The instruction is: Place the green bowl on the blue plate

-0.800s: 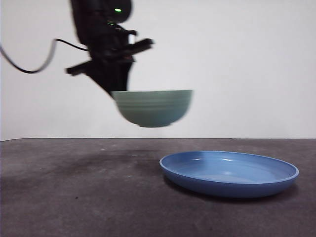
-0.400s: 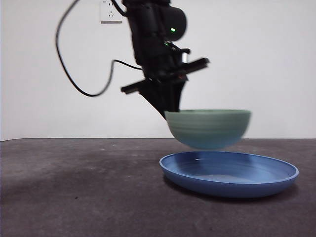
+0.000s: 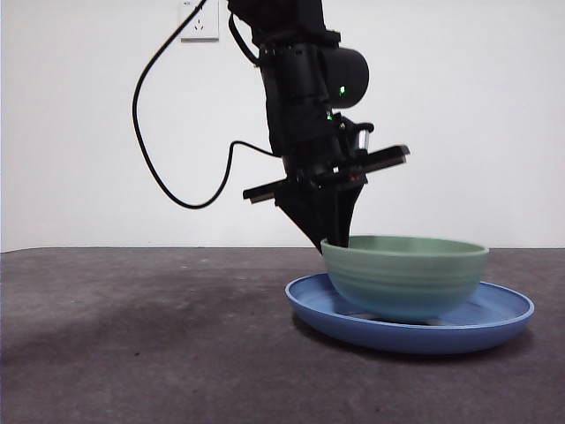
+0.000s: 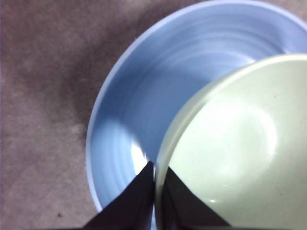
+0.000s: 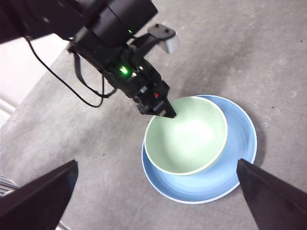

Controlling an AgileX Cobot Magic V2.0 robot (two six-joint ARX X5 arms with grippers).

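Note:
The pale green bowl sits low inside the blue plate, its base below the plate's rim. My left gripper comes down from above and is shut on the bowl's near-left rim, one jaw inside and one outside. In the left wrist view the two jaws pinch the bowl wall over the plate. The right wrist view looks down from high up on the bowl, the plate and the left gripper. My right gripper hangs open, far above them.
A dark grey table runs to a white wall. A black cable loops from the left arm, below a wall socket. Bare table lies left of the plate.
The left gripper has carried the green bowl to the right and down, from mid-air left of the plate to inside the plate.

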